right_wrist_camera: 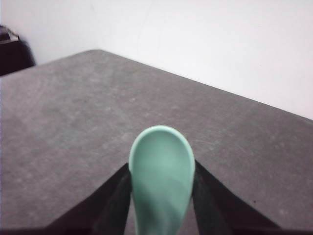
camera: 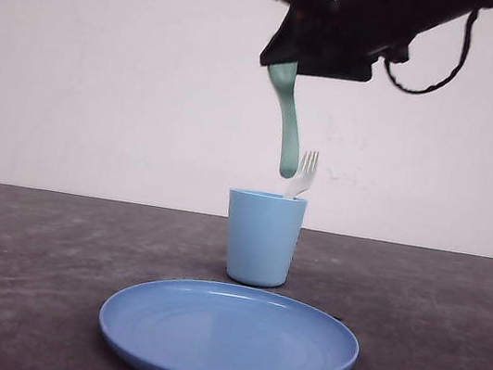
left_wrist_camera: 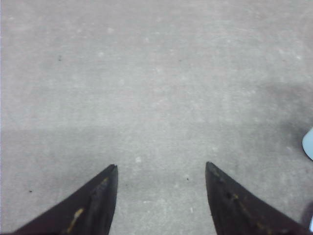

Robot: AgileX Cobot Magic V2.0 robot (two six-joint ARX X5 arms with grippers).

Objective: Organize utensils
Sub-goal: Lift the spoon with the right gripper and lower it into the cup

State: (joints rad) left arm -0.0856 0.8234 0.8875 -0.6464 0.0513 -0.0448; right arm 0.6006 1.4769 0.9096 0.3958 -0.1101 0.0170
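Your right gripper (camera: pixel 284 64) hangs high above the light blue plastic cup (camera: pixel 261 239), fingers pinching the small mint-green plastic spoon (camera: pixel 287 121), which dangles with its lower end just above the rim. The small white plastic fork (camera: pixel 302 175) stands tilted in that cup, tines up, beside the spoon's tip. The round blue plate (camera: pixel 228 339) lies in front. Your left gripper (left_wrist_camera: pixel 161 196) hovers over bare grey table (left_wrist_camera: pixel 146 88), fingers spread.
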